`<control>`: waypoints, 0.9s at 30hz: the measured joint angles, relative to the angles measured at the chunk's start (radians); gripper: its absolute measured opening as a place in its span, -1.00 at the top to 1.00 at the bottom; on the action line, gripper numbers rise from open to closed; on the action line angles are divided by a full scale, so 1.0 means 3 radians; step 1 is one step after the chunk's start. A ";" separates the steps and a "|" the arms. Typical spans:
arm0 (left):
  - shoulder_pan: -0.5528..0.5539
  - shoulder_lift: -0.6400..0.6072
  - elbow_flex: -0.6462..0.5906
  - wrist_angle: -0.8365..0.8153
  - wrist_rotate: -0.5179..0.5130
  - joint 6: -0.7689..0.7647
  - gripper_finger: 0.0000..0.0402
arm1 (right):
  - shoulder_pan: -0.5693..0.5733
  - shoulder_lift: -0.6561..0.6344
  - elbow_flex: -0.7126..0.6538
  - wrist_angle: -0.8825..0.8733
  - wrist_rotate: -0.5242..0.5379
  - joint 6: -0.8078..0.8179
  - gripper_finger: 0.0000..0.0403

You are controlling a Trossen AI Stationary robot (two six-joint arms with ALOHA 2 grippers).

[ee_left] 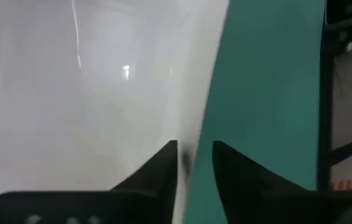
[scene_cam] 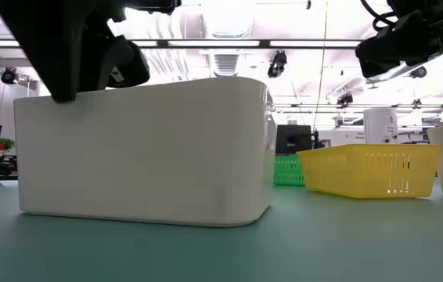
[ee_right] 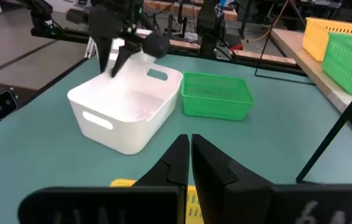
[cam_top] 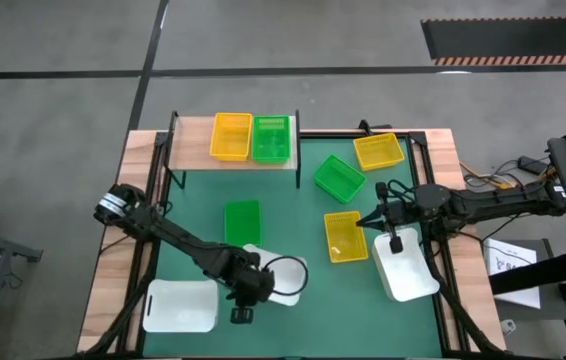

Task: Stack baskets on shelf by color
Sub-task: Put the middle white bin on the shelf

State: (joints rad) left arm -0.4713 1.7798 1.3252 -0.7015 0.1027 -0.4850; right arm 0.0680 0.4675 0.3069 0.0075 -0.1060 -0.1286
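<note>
From above, we see the shelf (cam_top: 193, 130) at the far left of the counter (cam_top: 113, 290). One yellow basket (cam_top: 231, 136) and one green basket (cam_top: 271, 138) sit side by side on it. The other baskets are down on the green mat (cam_top: 293, 210). The left hand (cam_top: 248, 292) is at the near side of the middle white basket (cam_top: 285, 272). Another white basket (cam_top: 181, 305) lies to its left. The right hand (cam_top: 368, 224) hangs between the near yellow basket (cam_top: 345, 237) and the right white basket (cam_top: 404, 265).

From low down, the middle white basket (scene_cam: 143, 149) fills most of what we see. The dark left hand (scene_cam: 73, 47) is above its left end. Farther off are the near yellow basket (scene_cam: 366, 171) and a bit of a green one (scene_cam: 288, 170).

From the left wrist, we see the two fingers (ee_left: 160, 168) of the left hand a little apart. The edge of the white basket's wall (ee_left: 101, 93) lines up with the gap. We cannot tell if the fingers touch it.

From the right wrist, the fingers (ee_right: 176, 158) of the right hand are pressed together and hold nothing. Beyond them, the left hand (ee_right: 117, 59) points down at the far wall of the middle white basket (ee_right: 126, 106). A green basket on the mat (ee_right: 216, 94) sits just beside that white one. The shelf (ee_right: 300, 62) shows at the side with its two baskets.
</note>
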 joint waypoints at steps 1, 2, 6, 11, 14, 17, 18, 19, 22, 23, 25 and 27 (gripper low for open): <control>0.0000 0.0000 0.0025 0.0002 0.0014 -0.0117 0.50 | 0.0000 0.0000 0.0000 -0.0016 0.0000 0.0000 0.95; 0.0000 -0.0001 0.0062 0.0003 0.0036 -0.0256 0.45 | -0.0001 0.0000 0.0000 -0.0019 0.0000 0.0001 0.95; 0.0027 -0.0024 0.0236 0.0007 0.0169 -0.1017 0.33 | 0.0000 0.0000 0.0000 -0.0018 0.0000 0.0000 0.95; 0.0062 -0.0032 0.0576 0.0205 0.0080 -0.1885 0.34 | 0.0000 0.0000 0.0000 -0.0030 0.0000 -0.0005 0.95; 0.0060 -0.0032 0.0740 0.0573 -0.0278 -0.2027 0.38 | -0.0001 0.0000 0.0000 -0.0057 -0.0001 -0.0008 0.95; 0.0060 -0.0033 0.0877 0.0890 -0.0795 -0.2104 0.42 | 0.0000 0.0000 0.0000 -0.0082 0.0000 -0.0025 0.95; 0.0060 -0.0038 0.0897 0.0986 -0.1000 -0.2110 0.44 | -0.0001 0.0000 0.0000 -0.0096 -0.0001 -0.0045 0.95; 0.0061 -0.0038 0.0912 0.1055 -0.1184 -0.2115 0.46 | 0.0000 0.0000 0.0000 -0.0107 -0.0001 -0.0059 0.95; 0.0068 -0.0037 0.0938 0.1115 -0.1567 -0.2241 0.51 | 0.0000 0.0000 0.0000 -0.0112 -0.0004 -0.0092 0.95; 0.0074 -0.0015 0.0941 0.1116 -0.1635 -0.2319 0.53 | -0.0001 0.0000 0.0000 -0.0115 -0.0011 -0.0097 0.95; 0.0083 0.0038 0.0944 0.1113 -0.1678 -0.2486 0.55 | -0.0001 -0.0002 0.0000 -0.0130 -0.0011 -0.0136 0.95; 0.0093 0.0150 0.0944 0.1090 -0.1649 -0.2706 0.58 | 0.0000 -0.0005 0.0000 -0.0132 -0.0012 -0.0164 0.95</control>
State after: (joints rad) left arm -0.4433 1.8248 1.6083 -0.3746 -0.3921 -1.2968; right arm 0.0681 0.4660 0.3069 -0.0322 -0.1097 -0.1778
